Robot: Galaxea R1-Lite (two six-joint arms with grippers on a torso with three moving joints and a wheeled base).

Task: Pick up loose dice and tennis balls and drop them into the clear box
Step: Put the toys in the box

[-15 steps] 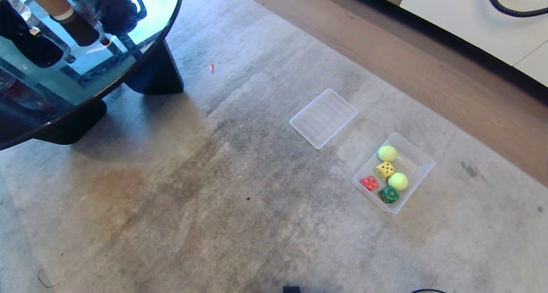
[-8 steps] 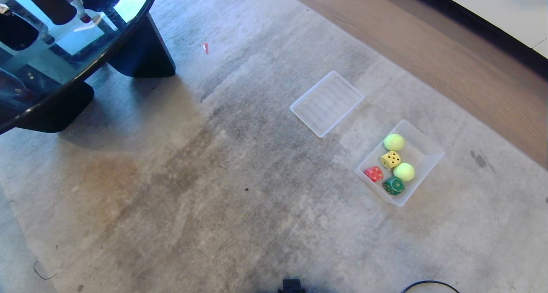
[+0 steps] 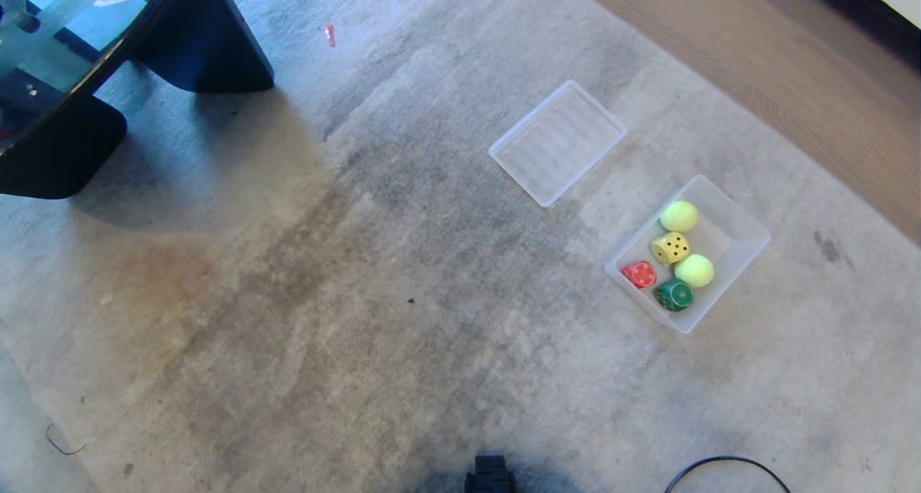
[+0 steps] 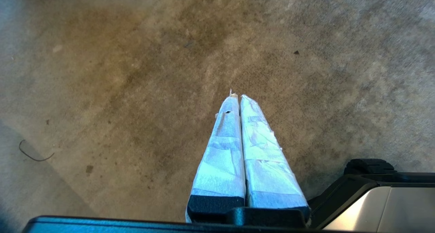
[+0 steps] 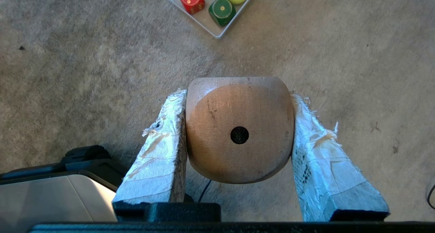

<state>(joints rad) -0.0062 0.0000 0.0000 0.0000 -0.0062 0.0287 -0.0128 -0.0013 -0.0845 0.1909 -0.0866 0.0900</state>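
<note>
The clear box [image 3: 728,228] stands on the carpet at the right of the head view. In it lie two tennis balls [image 3: 678,216] [image 3: 694,270] and a yellow die [image 3: 670,247], a red die [image 3: 640,273] and a green die [image 3: 673,294]. My right gripper [image 5: 238,95] is shut on a cream wooden die [image 5: 239,127] with one pip facing the camera, held above bare carpet short of the box's near corner [image 5: 217,35]. My left gripper [image 4: 237,96] is shut and empty over the carpet. Neither arm shows in the head view.
A flat ribbed clear tray [image 3: 557,142] lies on the carpet beyond the box. A glass table on black legs [image 3: 205,47] stands at the far left. Wooden floor [image 3: 791,68] borders the carpet at the far right. A black cable [image 3: 727,468] curls near my base.
The whole head view has shifted: table, tray and box all slid toward the top of the picture, so the camera moved. The things in the box kept their places.
</note>
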